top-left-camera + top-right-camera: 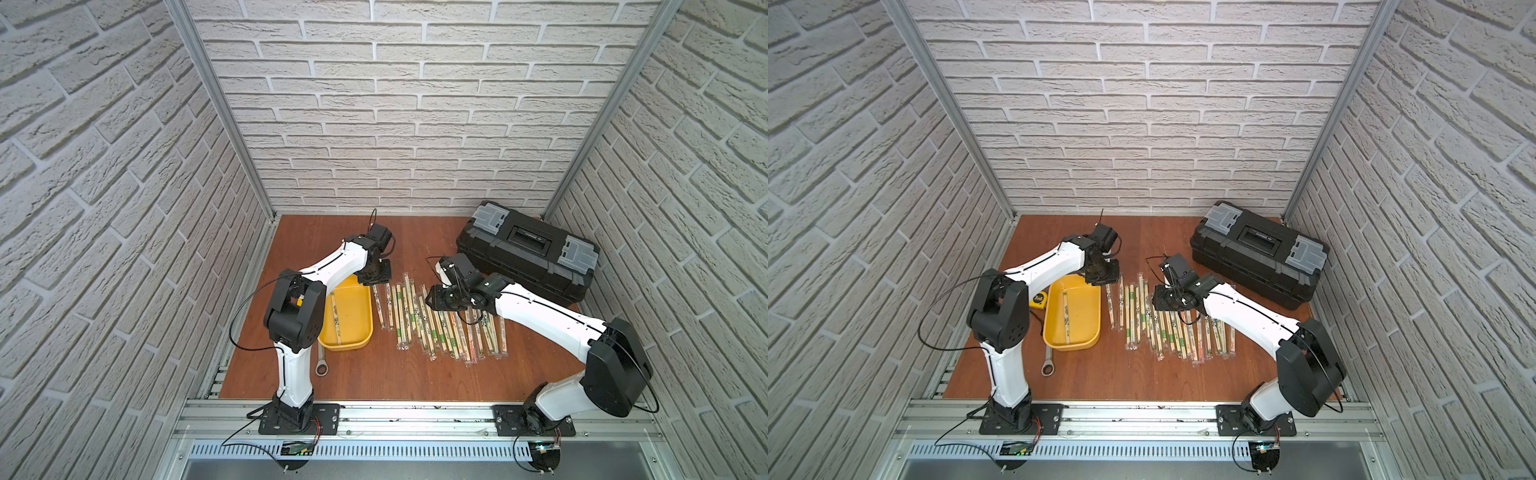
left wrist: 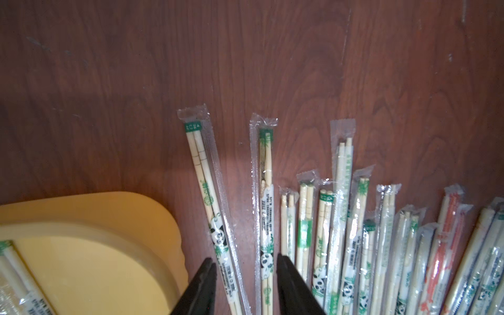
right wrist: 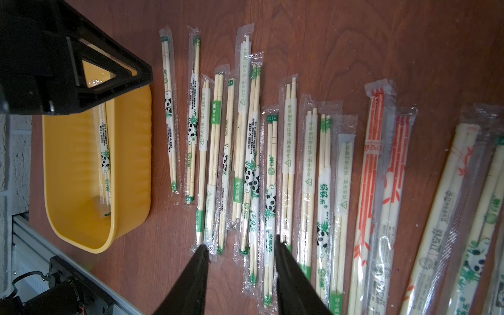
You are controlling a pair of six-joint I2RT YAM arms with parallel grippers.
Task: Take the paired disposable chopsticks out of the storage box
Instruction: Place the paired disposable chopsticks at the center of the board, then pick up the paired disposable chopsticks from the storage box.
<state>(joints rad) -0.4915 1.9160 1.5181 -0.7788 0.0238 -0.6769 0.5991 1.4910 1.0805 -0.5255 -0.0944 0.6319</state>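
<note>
left jaws: mine, partly spread and gripping nothing. they hang over the table (image 1: 374, 374) just beside the storage box's far corner, above the ends of the two sleeved pairs nearest the box.
right jaws: mine too, partly spread and empty, poised over the middle of the row of pairs. i cannot tell whether the tips touch the sleeves.
storage box (image 1: 353, 307) (image 1: 1084, 307) (image 2: 109, 212) (image 3: 131, 163): shallow yellow tray on the table, in front of my left arm, its long side running away from the arm bases.
pair in the box (image 1: 336, 318) (image 1: 1066, 318) (image 3: 105, 152): one sleeved pair with panda print lies lengthwise on the tray floor, nearer the side facing my left arm.
paired disposable chopsticks (image 1: 436, 324) (image 1: 1167, 324) (image 3: 270, 177): many sleeved pairs lie outside the box on the table, side by side in a loose row between the box and my right arm. most have green print, a few orange, and some overlap.
toolbox (image 1: 528, 249): black with grey latches, at the far right of the table, apart from the row.
wrench (image 1: 321, 363): silver, flat on the table, one end beside the box's near corner.
tape measure (image 1: 1039, 299): yellow, partly hidden behind my left arm, beside the box.
</note>
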